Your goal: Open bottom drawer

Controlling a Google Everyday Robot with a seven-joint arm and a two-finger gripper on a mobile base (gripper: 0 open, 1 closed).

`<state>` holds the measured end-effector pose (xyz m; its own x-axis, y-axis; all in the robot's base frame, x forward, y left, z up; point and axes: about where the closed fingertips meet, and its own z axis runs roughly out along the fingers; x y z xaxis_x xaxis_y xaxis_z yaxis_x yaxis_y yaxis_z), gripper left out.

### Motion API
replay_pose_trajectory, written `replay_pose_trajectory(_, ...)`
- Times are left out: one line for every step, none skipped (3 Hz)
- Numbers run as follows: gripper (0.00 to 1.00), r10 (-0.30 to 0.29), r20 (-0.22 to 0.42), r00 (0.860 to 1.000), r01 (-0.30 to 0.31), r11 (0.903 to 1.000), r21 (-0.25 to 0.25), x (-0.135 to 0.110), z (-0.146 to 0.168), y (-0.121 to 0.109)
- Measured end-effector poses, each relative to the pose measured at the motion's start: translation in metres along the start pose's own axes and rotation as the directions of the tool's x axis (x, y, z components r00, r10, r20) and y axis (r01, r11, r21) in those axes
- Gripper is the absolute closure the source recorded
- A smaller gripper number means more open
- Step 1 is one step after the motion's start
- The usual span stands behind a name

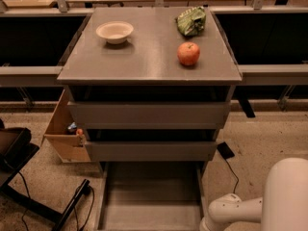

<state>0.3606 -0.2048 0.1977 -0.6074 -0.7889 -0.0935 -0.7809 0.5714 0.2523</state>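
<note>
The grey cabinet (149,66) stands in the middle of the camera view with two wider drawer fronts, the upper (148,114) and the lower (150,150). Below them the bottom drawer (150,196) is pulled out toward me, showing its plain grey tray inside. Its front panel is cut off by the lower edge of the view. My white arm (260,201) shows at the lower right, beside the drawer's right side. My gripper is out of view.
On the cabinet top sit a white bowl (114,32), a red apple (188,53) and a green bag (191,21). A cardboard box (65,129) stands at the cabinet's left. A black chair base (29,177) and cables lie on the floor at left.
</note>
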Motion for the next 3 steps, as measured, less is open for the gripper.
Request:
replay_pose_trajectory(1.0, 0.022, -0.008, 1.0, -0.022, 0.9993, -0.029, 0.017, 0.002, 0.014)
replay_pose_trajectory(1.0, 0.022, -0.008, 1.0, -0.022, 0.9993, -0.029, 0.016, 0.002, 0.013)
replay_pose_trajectory(1.0, 0.042, -0.016, 0.999, -0.043, 0.9974, -0.059, 0.032, 0.005, 0.027)
